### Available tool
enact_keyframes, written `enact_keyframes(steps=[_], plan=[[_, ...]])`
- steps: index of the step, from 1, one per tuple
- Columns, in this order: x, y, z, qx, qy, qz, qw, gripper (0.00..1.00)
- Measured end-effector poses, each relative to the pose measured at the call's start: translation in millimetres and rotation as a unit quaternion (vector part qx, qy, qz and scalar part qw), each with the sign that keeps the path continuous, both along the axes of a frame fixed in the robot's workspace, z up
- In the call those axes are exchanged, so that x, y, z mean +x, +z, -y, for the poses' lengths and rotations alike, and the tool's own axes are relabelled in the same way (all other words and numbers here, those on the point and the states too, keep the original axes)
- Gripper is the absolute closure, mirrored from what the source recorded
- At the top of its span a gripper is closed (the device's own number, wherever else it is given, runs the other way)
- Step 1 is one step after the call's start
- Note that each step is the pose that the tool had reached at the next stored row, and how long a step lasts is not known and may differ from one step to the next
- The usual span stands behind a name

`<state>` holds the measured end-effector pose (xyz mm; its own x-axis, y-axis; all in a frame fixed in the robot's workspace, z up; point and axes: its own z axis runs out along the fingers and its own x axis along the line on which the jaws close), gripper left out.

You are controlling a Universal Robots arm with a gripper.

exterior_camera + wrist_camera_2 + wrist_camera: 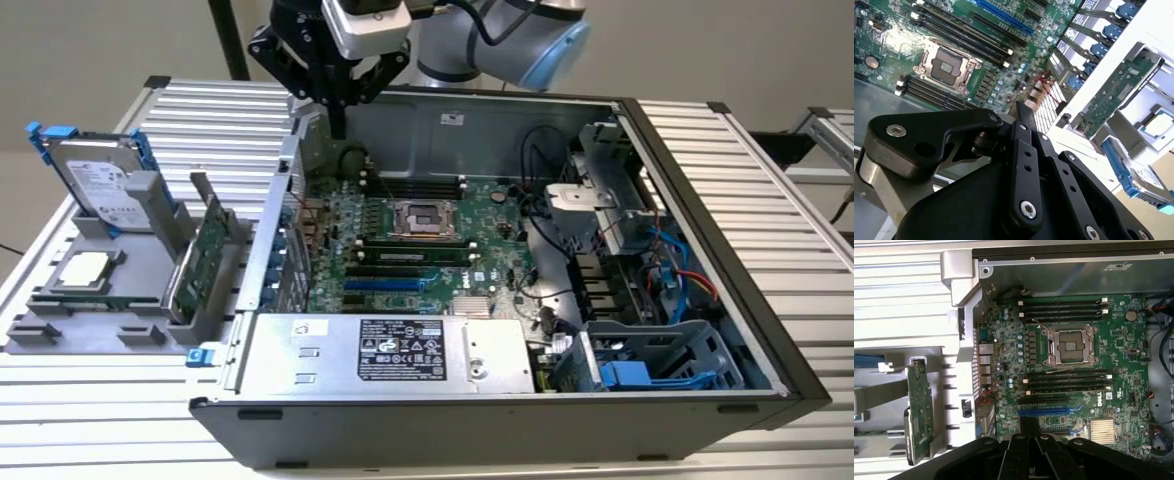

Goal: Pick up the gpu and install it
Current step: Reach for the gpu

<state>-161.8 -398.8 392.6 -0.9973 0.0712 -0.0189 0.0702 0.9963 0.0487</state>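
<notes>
The gpu [200,255] stands on edge in a slot of the grey holder [80,325], to the exterior view's left of the open computer case [694,150]. Its green board face also shows in both wrist views [1114,95] [919,410]. My gripper [339,128] hangs above the motherboard's left part, in front of the rear wall, well behind the gpu. Its black fingers [1021,112] are pressed together with nothing between them, and they point down over the board.
A silver hard drive in a blue frame [100,180] leans upright at the back of the holder, and a square CPU chip [87,267] lies flat on it. Inside the case are the empty CPU socket [420,218], the power supply [387,350] and cables [667,270].
</notes>
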Motion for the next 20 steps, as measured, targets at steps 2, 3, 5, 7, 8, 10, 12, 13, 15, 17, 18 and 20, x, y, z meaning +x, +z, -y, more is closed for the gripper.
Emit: enact_keyframes(steps=[2,3,5,7,8,10,12,13,15,17,18,20], plan=[[-1.4,0.0,0.0,0.0,0.0,0.0,1.0,1.0],[-2.1,0.0,0.0,0.0,0.0,0.0,1.0,1.0],[-3.5,0.0,0.0,0.0,0.0,0.0,1.0,1.0],[-5.1,0.0,0.0,0.0,0.0,0.0,1.0,1.0],[-5.7,0.0,0.0,0.0,0.0,0.0,1.0,1.0],[-7.4,0.0,0.0,0.0,0.0,0.0,1.0,1.0],[-9.1,0.0,0.0,0.0,0.0,0.0,1.0,1.0],[-9.9,0.0,0.0,0.0,0.0,0.0,1.0,1.0],[-11.6,0.0,0.0,0.0001,0.0,0.0,1.0,1.0],[-13.3,0.0,0.0,0.0,0.0,0.0,1.0,1.0],[-14.2,0.0,0.0,0.0,0.0,0.0,1.0,1.0],[-15.9,0.0,0.0,0.0,0.0,0.0,1.0,1.0]])
